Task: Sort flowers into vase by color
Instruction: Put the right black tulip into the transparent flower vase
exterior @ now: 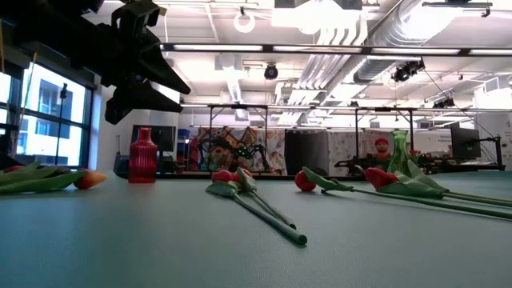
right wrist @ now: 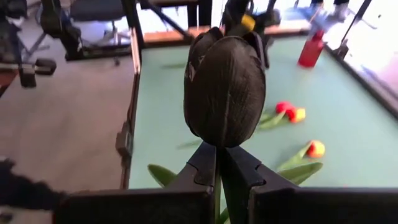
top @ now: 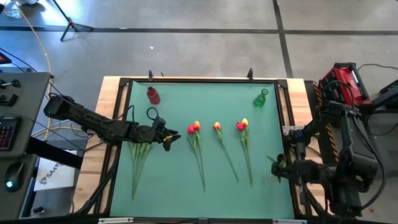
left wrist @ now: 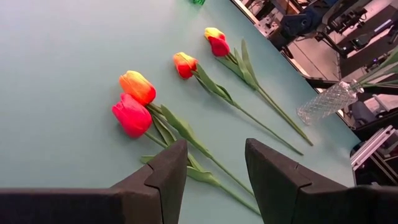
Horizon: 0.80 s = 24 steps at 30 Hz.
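Several tulips lie on the green mat: a red and orange pair (top: 193, 127), an orange one (top: 217, 126), a red and yellow pair (top: 242, 125), and a bunch of stems (top: 140, 158) at the left. My left gripper (left wrist: 214, 168) hovers open above the mat, between that bunch and the red and orange pair (left wrist: 134, 102). My right gripper (right wrist: 219, 155) is raised over the table's right edge (top: 278, 167), shut on a tulip whose head (right wrist: 224, 87) looks dark. A red vase (top: 152, 94) and a green vase (top: 260, 98) stand at the far side. My right gripper pinches the tulip between its two fingers just under the head (right wrist: 219, 142). The stem itself shows between the shut fingers. The head stands up past the fingertips, lifted clear of the table, and green leaves (right wrist: 163, 174) hang beside and below the fingers.
A clear glass vase (left wrist: 326, 102) with green stems in it shows at the table's right edge in the left wrist view. The mat's near half is bare apart from the stem ends. A wooden frame (top: 115, 87) borders the mat.
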Motion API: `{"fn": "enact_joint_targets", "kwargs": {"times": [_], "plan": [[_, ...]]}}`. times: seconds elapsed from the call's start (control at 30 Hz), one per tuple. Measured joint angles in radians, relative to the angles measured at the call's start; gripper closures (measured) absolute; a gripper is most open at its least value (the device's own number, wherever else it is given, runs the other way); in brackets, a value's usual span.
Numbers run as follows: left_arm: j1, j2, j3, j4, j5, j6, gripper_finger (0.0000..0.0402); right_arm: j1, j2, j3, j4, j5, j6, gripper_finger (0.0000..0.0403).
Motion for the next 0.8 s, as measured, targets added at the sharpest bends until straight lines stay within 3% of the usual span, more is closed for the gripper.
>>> {"fn": "enact_joint_targets", "kwargs": {"times": [0.27,0.57,0.8], "plan": [[0.000,0.000,0.000,0.000,0.000,0.000,0.0250,-0.033,0.000,0.000,-0.011,-0.182,0.030,0.0385],[-0.001,0.000,0.000,0.000,0.002,-0.001,0.0250,-0.062,0.000,0.000,-0.020,-0.281,0.033,0.0341],[-0.001,0.000,0.000,0.000,0.006,-0.001,0.0250,-0.062,0.000,0.000,-0.020,-0.491,0.101,0.0325]]}}
